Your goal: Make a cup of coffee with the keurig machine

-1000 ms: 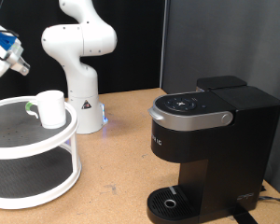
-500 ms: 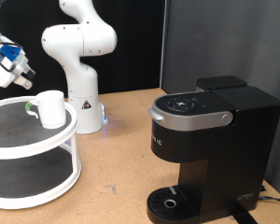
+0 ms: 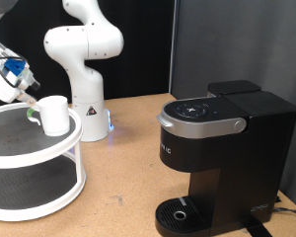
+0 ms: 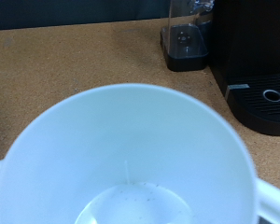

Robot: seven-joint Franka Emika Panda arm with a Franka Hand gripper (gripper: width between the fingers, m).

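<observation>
The white cup (image 3: 54, 115) stands on the top tier of a round white stand (image 3: 74, 158) at the exterior view's left. My gripper (image 3: 28, 91) is just above and to the left of the cup, tilted down towards it and open. In the wrist view the cup (image 4: 131, 159) fills the lower frame, empty, seen from above its rim, with no finger closed on it. The black keurig machine (image 3: 219, 148) stands at the exterior view's right with its lid down and its round drip tray (image 3: 178, 212) bare. It also shows in the wrist view (image 4: 257, 51).
A small green patch shows at the cup's handle. The white robot base (image 3: 86, 94) stands behind the stand. The keurig machine's clear water tank, with a black base (image 4: 184, 39), sits on the brown table (image 3: 128, 168) beyond the cup in the wrist view.
My gripper has come down and to the right, from above the stand's left edge to just beside the cup. The cup and the machine have not moved.
</observation>
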